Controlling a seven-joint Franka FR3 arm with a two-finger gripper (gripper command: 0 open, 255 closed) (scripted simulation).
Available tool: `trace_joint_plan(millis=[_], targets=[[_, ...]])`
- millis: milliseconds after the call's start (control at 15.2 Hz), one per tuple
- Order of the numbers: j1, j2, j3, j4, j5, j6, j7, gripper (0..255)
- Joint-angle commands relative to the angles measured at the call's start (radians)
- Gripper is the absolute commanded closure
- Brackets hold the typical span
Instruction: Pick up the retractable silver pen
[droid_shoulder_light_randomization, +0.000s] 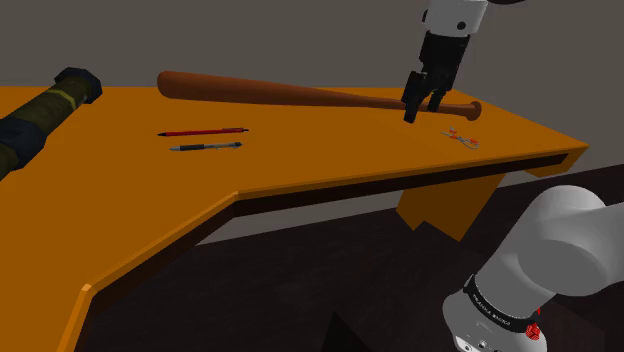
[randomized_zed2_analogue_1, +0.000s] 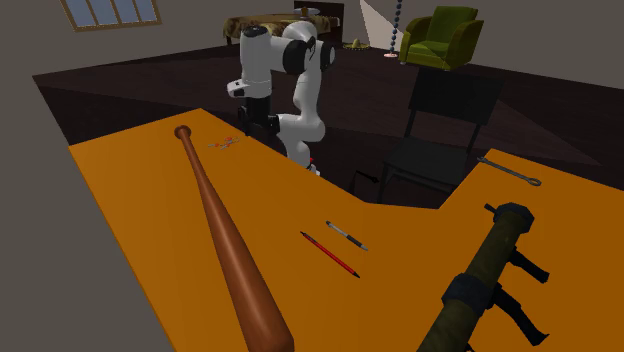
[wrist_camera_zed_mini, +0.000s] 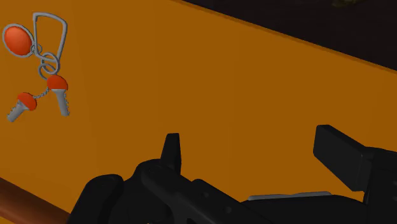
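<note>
The orange desk bends in a wide L. At the shoulder view's left lies an olive launcher, and a brown baseball bat stretches along the far side. The white arm holds its gripper above the desk, off to the side of the bat, with its black fingers spread and nothing between them. The silver pen lies flat mid-desk, just beside a red pencil and well apart from the gripper. A small bunch of keys lies near the gripper.
</note>
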Motion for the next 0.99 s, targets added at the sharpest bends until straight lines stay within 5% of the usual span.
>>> trace_joint_plan(millis=[0, 924], targets=[[0.000, 0.000, 0.000, 0.000, 0.000, 0.000, 0.000, 0], [0.149, 0.497, 0.026, 0.355, 0.059, 0.131, -0.284, 0]])
